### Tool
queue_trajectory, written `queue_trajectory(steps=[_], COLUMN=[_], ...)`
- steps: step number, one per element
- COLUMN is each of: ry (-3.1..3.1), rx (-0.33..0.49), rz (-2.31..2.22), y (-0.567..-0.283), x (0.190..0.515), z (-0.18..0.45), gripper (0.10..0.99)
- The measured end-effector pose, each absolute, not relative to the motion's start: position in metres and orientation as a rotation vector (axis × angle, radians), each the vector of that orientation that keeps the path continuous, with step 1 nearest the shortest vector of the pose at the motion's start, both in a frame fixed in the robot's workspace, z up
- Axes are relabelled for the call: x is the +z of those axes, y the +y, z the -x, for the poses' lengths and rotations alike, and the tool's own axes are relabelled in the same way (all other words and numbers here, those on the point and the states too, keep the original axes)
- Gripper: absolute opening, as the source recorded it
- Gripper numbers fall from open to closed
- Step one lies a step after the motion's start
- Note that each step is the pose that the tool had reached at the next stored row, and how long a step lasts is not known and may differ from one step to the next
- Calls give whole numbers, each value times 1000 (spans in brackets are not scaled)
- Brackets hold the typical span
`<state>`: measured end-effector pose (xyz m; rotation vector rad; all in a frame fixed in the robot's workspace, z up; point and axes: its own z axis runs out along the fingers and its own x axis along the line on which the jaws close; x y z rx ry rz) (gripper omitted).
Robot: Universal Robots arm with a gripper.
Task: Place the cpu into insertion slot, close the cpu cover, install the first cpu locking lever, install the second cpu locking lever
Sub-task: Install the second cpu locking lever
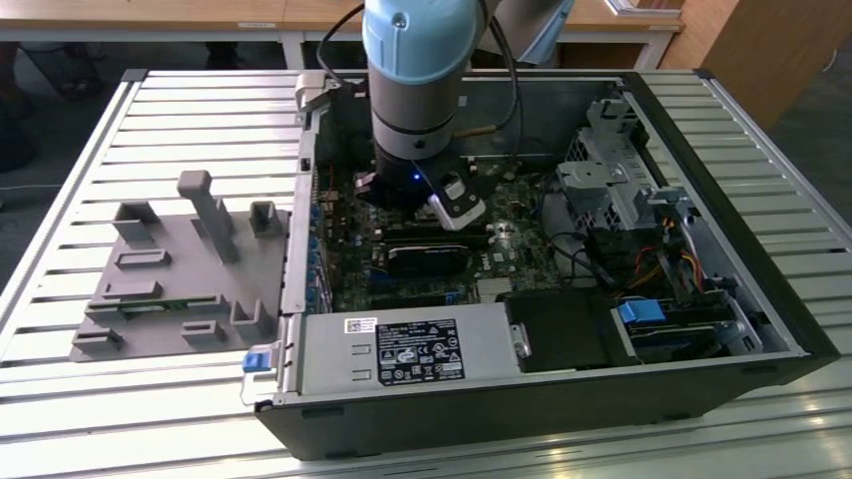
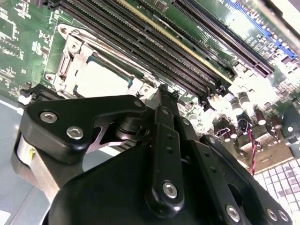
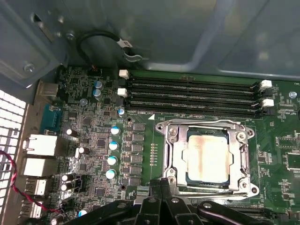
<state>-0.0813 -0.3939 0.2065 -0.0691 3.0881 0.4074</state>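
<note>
Pale silver, the cpu [image 3: 208, 157] already lies in the insertion slot [image 3: 176, 154] with the cpu cover [image 3: 241, 154] shut over it, so I judge the locking levers are in hand, my gripper [image 3: 161, 183] apparently closed and empty just beside.

The arm [image 1: 413, 90] comes down through the open top of the computer case [image 1: 745, 289] and takes up most of the room over the green circuit board [image 3: 93, 136], with the case wall just beside it on the exterior view's left. The drive cage [image 1: 600, 190] and loose cables [image 1: 665, 269] crowd the exterior view's right, and the power supply [image 1: 406, 351] closes off the near side. In the first wrist view, the memory slots [image 3: 192, 96] run just beside the cpu cover [image 3: 206, 157], upright capacitors [image 3: 112, 145] stand on its other side, and the claw [image 3: 161, 185] sits at the cover's edge.
</note>
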Motion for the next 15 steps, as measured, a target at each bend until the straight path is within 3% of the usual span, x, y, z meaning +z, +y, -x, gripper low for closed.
queue_trajectory(steps=[15], ry=[3088], rx=[408], rz=[69], y=[-394], x=[218], z=[81], gripper=[106])
